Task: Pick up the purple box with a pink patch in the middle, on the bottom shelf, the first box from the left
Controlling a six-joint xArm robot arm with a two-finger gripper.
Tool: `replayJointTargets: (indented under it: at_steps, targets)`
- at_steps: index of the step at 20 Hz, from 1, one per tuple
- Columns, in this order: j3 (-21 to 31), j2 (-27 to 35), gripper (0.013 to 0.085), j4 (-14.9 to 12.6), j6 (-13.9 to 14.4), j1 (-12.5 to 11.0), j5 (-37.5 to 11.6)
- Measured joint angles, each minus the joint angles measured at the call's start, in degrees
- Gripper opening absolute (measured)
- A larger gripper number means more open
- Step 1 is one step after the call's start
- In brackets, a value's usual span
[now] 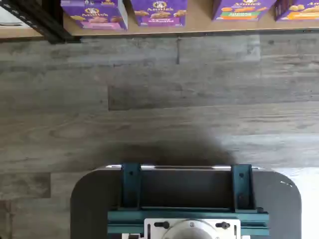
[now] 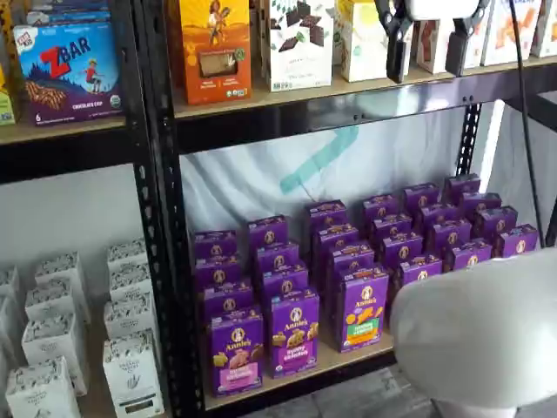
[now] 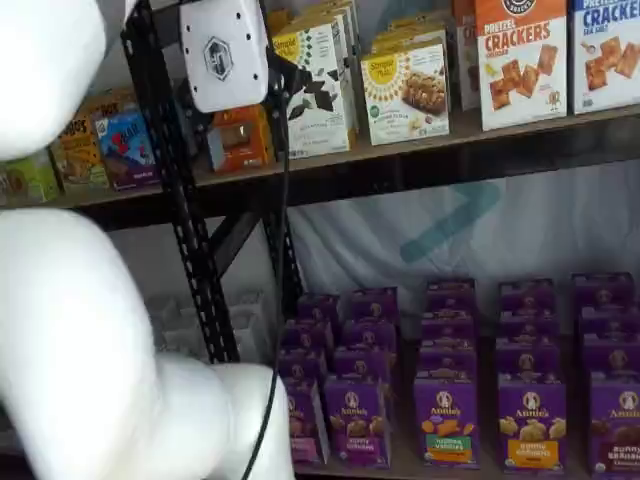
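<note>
Gripper [image 2: 428,54] high up, level with the upper board; fingers spread wide, nothing between them. Purple box [image 2: 236,351] stands upright at the front of the bottom shelf [image 2: 348,359], hard against the black upright [image 2: 165,261]. Risks, as I judge them: a finger clipping that upright on approach; grabbing the neighbouring purple carton [image 2: 295,332], which stands a narrow gap from the target.

Soft, even indoor light fills all three views, a broad dim shadow lies on the grey plank floor [image 1: 159,114] above the dark mount [image 1: 185,201], whose top edge glints, while the white arm [image 3: 80,340] close to both shelf cameras looks blurred and bright.
</note>
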Motion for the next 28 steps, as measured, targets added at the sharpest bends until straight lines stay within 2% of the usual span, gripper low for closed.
replayJointTargets:
  at_steps: [2, 4, 12, 18, 23, 28]
  targets:
    - [-0.24, 0.27, 0.085, -1.94, 0.88, 1.82, 0.4]
    - [-0.18, 0.23, 0.085, -2.19, 1.05, 1.99, 0.31]
    - [1.31, -0.34, 0.085, -2.32, 2.08, 3.01, -1.74]
    - [4.04, -1.14, 0.085, -2.48, 3.41, 4.33, -5.05]
    - [7.4, -1.4, 0.085, -1.04, 4.29, 4.74, -7.73]
    - [11.37, -1.91, 0.085, -1.36, 6.33, 6.93, -10.38]
